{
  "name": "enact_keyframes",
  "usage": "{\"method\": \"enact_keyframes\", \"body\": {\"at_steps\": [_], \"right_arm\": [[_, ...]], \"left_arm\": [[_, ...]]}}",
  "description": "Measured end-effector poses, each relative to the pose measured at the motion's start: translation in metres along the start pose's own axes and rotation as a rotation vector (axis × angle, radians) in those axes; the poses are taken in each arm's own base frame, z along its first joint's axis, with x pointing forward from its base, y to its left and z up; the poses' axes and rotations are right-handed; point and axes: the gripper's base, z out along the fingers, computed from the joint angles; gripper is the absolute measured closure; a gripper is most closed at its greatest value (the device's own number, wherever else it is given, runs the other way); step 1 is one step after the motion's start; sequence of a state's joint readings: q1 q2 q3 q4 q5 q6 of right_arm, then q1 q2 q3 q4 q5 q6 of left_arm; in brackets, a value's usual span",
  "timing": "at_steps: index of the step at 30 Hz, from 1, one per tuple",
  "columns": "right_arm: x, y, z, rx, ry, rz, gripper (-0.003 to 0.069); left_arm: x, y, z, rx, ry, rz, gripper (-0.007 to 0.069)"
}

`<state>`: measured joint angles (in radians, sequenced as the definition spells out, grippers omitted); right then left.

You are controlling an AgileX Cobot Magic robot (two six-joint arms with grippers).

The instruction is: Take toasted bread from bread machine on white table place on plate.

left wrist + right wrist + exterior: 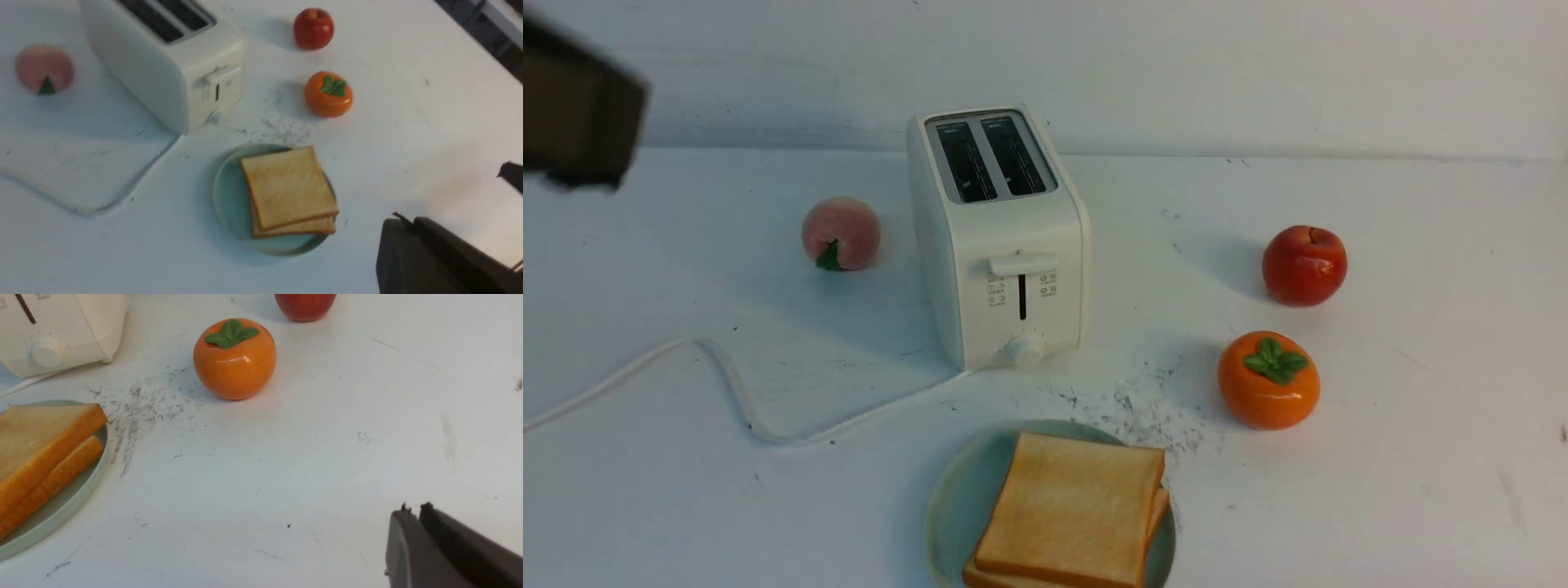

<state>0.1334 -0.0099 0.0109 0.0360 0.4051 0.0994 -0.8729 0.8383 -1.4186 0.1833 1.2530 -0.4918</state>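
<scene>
Two slices of toasted bread lie stacked on the plate (960, 498) at the near centre of the white table (1421, 425); the top slice (1070, 506) covers most of the lower one (1159, 510). The bread machine (1001, 245) stands behind the plate with both slots empty. A dark blurred part of my left arm (572, 106) shows high at far left. In the left wrist view my left gripper (408, 222) is shut and empty, well above the table beside the plate (229, 196). My right gripper (414, 508) is shut and empty, low over bare table right of the plate (61, 506).
A peach (840, 233) lies left of the bread machine. A red apple (1304, 265) and an orange persimmon (1268, 380) sit to its right. The white cord (727, 384) loops over the left table. Dark scuffs (1143, 408) lie between plate and persimmon.
</scene>
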Motion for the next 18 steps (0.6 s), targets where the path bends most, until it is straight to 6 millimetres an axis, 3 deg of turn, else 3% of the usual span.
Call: {"method": "enact_keyframes", "body": {"at_steps": [5, 6, 7, 9, 15, 18], "right_arm": [[0.000, 0.000, 0.000, 0.000, 0.000, 0.000, 0.0610], [0.000, 0.000, 0.000, 0.000, 0.000, 0.000, 0.0610], [0.000, 0.000, 0.000, 0.000, -0.001, 0.000, 0.0606], [0.000, 0.000, 0.000, 0.000, -0.002, 0.000, 0.0603], [0.000, 0.000, 0.000, 0.000, -0.003, 0.000, 0.0594], [0.000, 0.000, 0.000, 0.000, -0.003, 0.000, 0.0590]], "left_arm": [[0.078, 0.031, 0.007, 0.035, 0.014, -0.094, 0.0627], [0.078, 0.031, 0.004, 0.047, -0.006, -0.101, 0.0627], [0.098, 0.036, 0.012, 0.099, -0.038, -0.143, 0.0626], [0.118, 0.042, 0.020, 0.198, -0.163, -0.199, 0.0626], [0.149, 0.047, 0.055, 0.349, -0.397, -0.187, 0.0623], [0.162, 0.048, 0.071, 0.372, -0.410, -0.179, 0.0621]]}}
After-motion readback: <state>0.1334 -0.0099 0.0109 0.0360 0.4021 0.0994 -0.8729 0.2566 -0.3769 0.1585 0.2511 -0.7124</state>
